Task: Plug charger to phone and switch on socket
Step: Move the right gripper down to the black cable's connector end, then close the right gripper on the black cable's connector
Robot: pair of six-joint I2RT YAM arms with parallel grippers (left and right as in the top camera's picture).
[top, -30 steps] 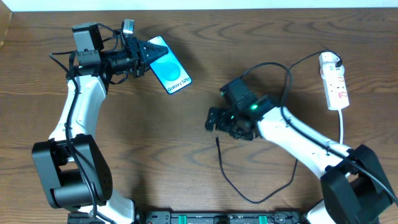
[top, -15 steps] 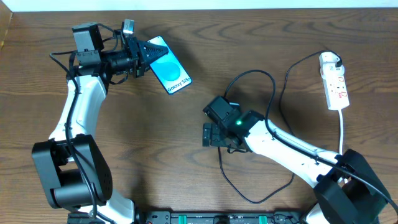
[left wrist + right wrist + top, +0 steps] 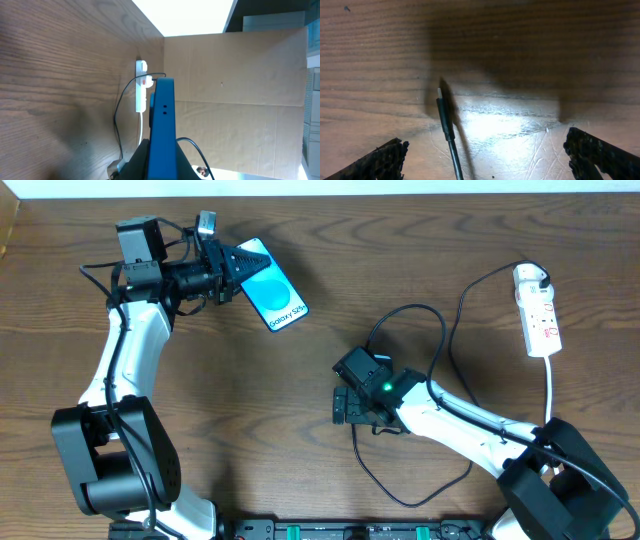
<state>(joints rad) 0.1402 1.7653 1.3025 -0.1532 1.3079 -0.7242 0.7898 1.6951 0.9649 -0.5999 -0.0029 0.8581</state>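
The phone point(image 3: 272, 292), screen up, is clamped at one short end by the left tool point(image 3: 243, 268) a little left of the middle, above the wooden surface point(image 3: 250, 400). The right tool point(image 3: 342, 406) is spread wide above the charger's connector tip point(image 3: 445, 120), which lies on the surface between the fingers point(image 3: 380, 160), untouched. The power strip point(image 3: 537, 310) is seen at the right edge, well apart.

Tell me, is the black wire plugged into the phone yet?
Not yet. The charger tip lies bare on the table under the right gripper; the left gripper holds the phone far off.
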